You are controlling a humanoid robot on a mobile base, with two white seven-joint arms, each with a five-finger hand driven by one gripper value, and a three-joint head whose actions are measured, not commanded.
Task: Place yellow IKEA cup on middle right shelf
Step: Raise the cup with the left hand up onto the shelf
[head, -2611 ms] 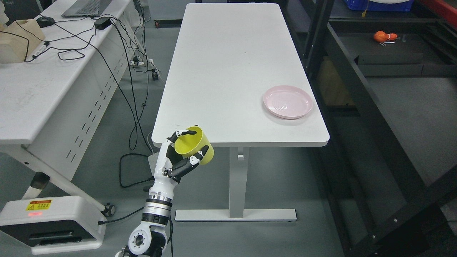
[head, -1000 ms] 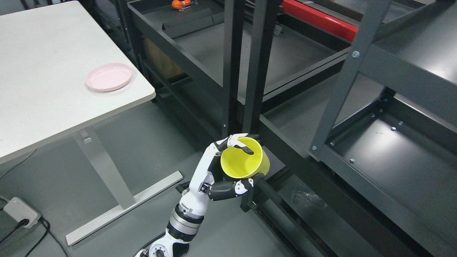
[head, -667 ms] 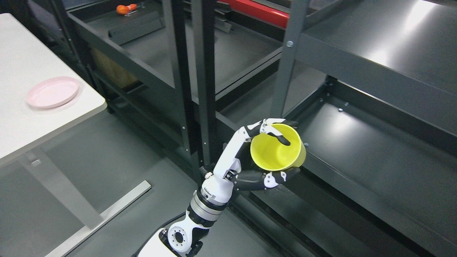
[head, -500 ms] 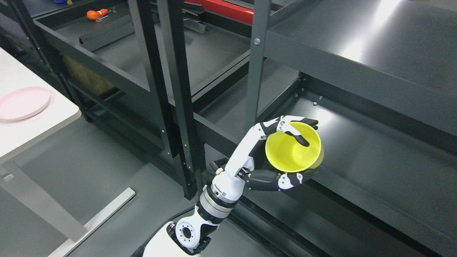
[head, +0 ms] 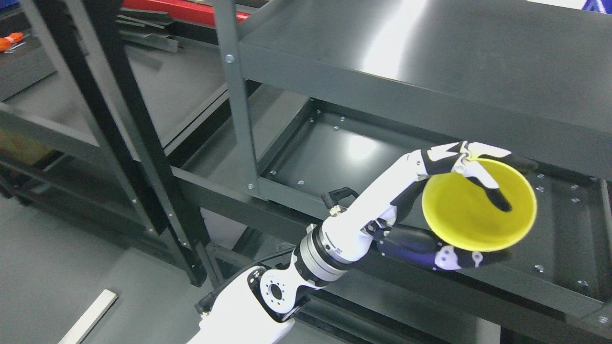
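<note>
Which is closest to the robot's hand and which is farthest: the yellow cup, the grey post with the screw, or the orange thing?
1. Yellow cup: held in the left hand, over the shelf.
2. Grey post: standing to the hand's left.
3. Orange thing: far off at the picture's upper left edge.

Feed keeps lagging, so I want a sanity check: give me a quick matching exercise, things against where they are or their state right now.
Things:
1. yellow cup
2. left hand
3. orange object
4. grey upright post

Places or states:
A. far upper left, on another shelf
B. shut around the cup
C. held over the middle shelf, mouth toward the camera
D. left of the cup, at the rack's front corner

Pairs: 1-C, 2-B, 3-A, 4-D
</note>
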